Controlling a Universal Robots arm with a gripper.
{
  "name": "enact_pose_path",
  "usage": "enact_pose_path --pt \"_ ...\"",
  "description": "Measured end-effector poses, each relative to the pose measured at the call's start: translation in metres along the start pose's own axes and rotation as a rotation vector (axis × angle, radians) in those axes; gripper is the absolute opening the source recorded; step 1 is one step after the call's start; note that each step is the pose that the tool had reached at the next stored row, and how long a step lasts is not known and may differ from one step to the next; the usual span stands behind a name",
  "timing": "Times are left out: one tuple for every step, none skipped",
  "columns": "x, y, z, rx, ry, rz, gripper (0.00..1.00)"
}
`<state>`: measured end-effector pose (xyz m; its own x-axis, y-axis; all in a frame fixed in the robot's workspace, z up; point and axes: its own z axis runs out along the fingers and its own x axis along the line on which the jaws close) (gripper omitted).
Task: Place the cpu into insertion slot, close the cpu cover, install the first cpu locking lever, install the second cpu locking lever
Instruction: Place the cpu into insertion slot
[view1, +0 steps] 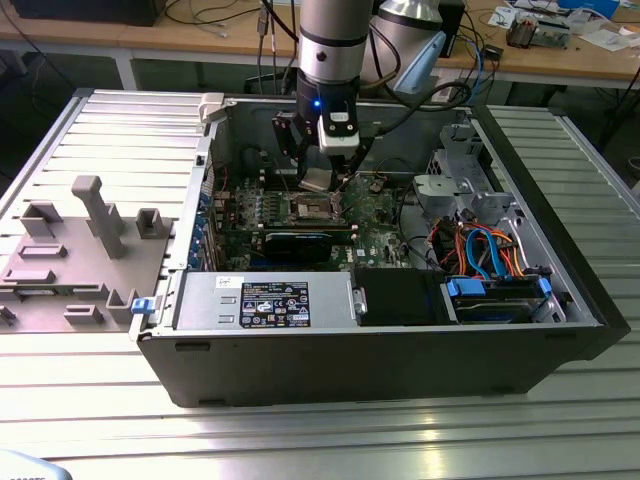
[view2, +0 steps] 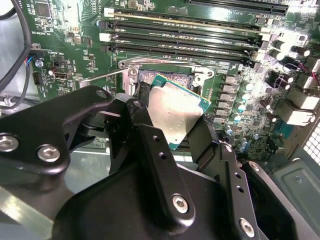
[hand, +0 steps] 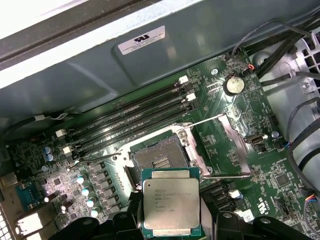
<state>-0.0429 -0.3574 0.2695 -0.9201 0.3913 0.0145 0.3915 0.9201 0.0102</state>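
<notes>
Black two-finger gripper (hand: 172, 222) was clenched on the flat square silver-topped cpu (hand: 171, 200), hanging over the dark square silver-rimmed insertion slot (hand: 159, 159), not seated; beyond, thin silvery cpu cover (hand: 232, 142) stood open, nothing finished yet

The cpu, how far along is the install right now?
Nothing is seated yet. The gripper holds the cpu clear of the empty insertion slot. The cpu cover stands open beside the slot, so seating, closing and locking all remain.
</notes>
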Motion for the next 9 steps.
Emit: enact_pose_path --pt "0.0 0.0 0.0003 -0.0001 0.0 0.004 0.55" --pt "0.0 0.0 0.0004 -0.0001 -0.0001 0.006 0.55" --pt "0.0 0.0 0.0006 -0.0001 0.0 0.007 0.55" --pt "0.0 0.0 0.0007 -0.0002 -0.0001 0.009 0.55" --pt "0.0 0.0 0.0007 -0.0002 -0.0001 0.01 0.55" --pt "0.0 0.0 0.0008 -0.0002 -0.0001 0.011 0.55" --pt "0.0 0.0 0.0009 -0.0003 -0.0001 0.013 0.55" --pt "0.0 0.0 0.001 -0.0002 -0.0002 0.015 0.55" --pt "0.0 0.0 0.0011 -0.0003 -0.0002 0.016 0.55"
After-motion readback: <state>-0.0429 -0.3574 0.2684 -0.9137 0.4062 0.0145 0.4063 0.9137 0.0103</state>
